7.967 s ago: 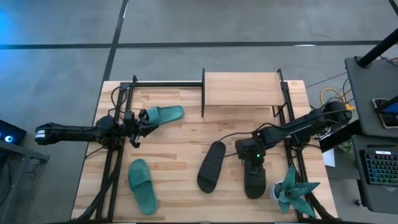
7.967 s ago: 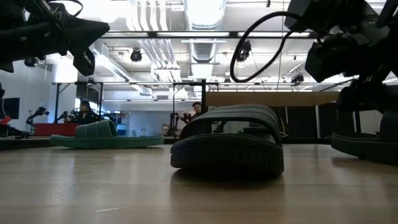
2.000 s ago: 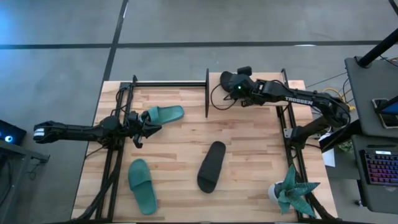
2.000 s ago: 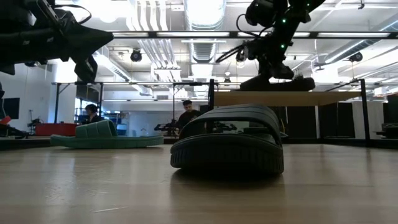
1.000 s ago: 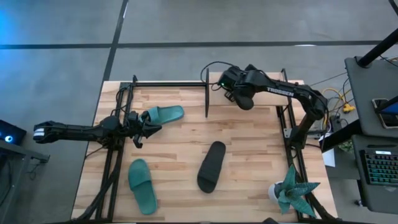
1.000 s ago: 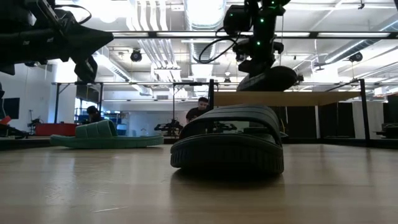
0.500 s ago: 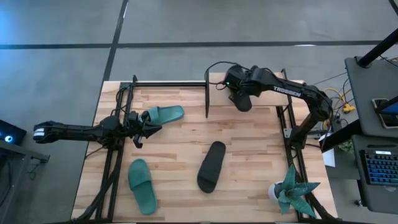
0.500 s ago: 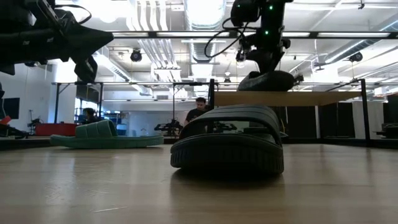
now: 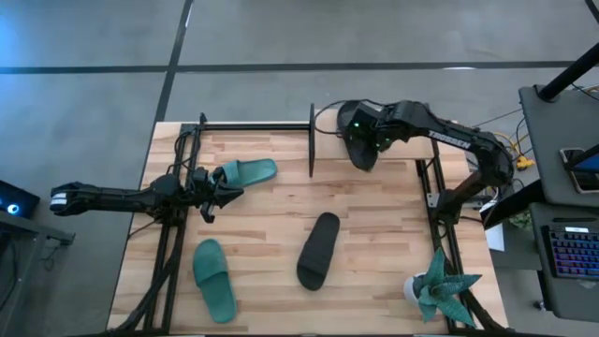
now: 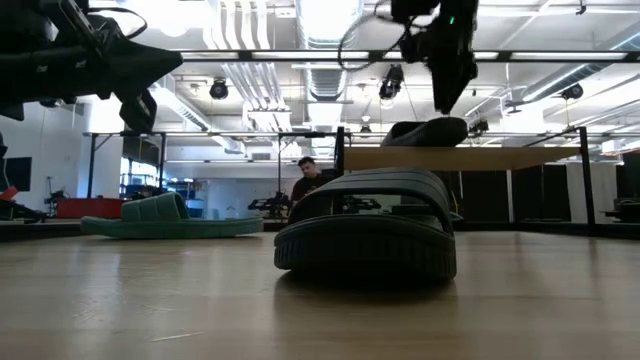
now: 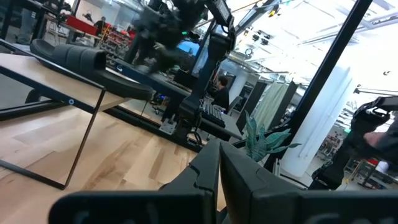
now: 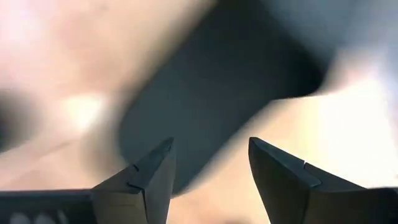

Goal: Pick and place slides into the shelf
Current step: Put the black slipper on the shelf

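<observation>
Over the shelf's [image 9: 402, 131] plywood top, the right hand [image 9: 372, 140] hangs from an arm reaching in from the right edge, fingers [image 12: 149, 177] spread apart and clear of the black slide [image 10: 428, 132] lying sole-down on the board, its long axis running roughly from the far edge toward the near edge. At the tabletop's [image 9: 271, 225] left edge the left hand [image 9: 217, 185] stretches out level, fingers pressed together, just beside a teal slide [image 9: 245, 172] lying crosswise. Another black slide [image 9: 319, 250] lies mid-tabletop, slightly slanted, and another teal slide [image 9: 213, 279] lies near the front left.

A black slide [image 11: 68, 55] lies on the shelf [image 11: 93, 84], teal plant [image 11: 264, 140] at the table's front right corner.
</observation>
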### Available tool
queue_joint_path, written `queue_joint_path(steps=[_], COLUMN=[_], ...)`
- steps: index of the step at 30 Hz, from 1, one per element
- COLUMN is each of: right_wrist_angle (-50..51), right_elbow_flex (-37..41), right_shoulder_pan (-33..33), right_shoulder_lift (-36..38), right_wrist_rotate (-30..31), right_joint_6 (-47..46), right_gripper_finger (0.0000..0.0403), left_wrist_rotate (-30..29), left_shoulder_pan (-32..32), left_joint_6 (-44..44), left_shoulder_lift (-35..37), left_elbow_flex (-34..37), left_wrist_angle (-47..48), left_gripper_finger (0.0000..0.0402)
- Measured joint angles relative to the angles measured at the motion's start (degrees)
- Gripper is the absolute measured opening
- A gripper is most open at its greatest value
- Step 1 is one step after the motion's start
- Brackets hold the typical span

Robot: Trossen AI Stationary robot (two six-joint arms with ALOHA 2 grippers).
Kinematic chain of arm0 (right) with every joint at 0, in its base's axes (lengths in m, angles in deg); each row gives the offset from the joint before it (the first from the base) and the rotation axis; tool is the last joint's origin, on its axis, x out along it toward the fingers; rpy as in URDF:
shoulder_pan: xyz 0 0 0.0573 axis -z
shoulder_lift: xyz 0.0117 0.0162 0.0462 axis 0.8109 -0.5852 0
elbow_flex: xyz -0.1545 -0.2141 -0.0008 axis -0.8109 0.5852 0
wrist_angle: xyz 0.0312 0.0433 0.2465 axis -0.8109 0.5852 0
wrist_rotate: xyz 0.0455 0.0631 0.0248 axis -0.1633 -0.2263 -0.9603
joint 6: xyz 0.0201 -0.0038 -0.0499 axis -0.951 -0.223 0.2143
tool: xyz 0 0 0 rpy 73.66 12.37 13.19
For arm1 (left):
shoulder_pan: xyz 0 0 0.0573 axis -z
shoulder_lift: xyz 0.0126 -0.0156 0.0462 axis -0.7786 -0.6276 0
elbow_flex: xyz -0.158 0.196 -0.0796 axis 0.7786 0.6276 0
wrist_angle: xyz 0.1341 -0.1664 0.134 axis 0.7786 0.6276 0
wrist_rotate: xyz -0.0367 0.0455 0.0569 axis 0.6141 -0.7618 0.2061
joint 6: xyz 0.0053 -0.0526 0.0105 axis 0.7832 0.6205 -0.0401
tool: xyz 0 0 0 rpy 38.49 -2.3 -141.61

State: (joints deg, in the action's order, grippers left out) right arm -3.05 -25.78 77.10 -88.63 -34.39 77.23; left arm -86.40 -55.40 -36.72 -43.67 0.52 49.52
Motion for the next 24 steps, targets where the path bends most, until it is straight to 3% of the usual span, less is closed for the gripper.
queue_joint_path(steps=[3, 5, 17, 24], right_wrist_angle=[-0.2, -0.6, -5.31, -26.17], right_elbow_flex=[0.73, 1.06, 3.76, 9.85], right_shoulder_pan=[-0.14, -1.01, -12.42, -18.6], right_shoulder_lift=[1.62, 1.99, -1.75, -2.57], right_wrist_rotate=[-20.25, -25.42, -29.33, -33.14], right_joint_6=[-0.86, -2.84, -6.89, -17.37], right_gripper_finger=[0.0193, 0.0194, 0.0187, 0.0172], left_wrist_rotate=[0.0, 0.0, 0.0, 0.02], left_shoulder_pan=[0.0, 0.02, 0.01, 0.0], left_joint_6=[0.0, -0.02, 5.85, 5.98], left_shoulder_lift=[0.0, 0.0, -0.04, -1.63], left_elbow_flex=[0.0, -0.02, 0.0, -0.02], left_wrist_angle=[0.02, 0.02, 0.0, 0.0], left_gripper_finger=[0.0, 0.0, 0.0, 0.0])
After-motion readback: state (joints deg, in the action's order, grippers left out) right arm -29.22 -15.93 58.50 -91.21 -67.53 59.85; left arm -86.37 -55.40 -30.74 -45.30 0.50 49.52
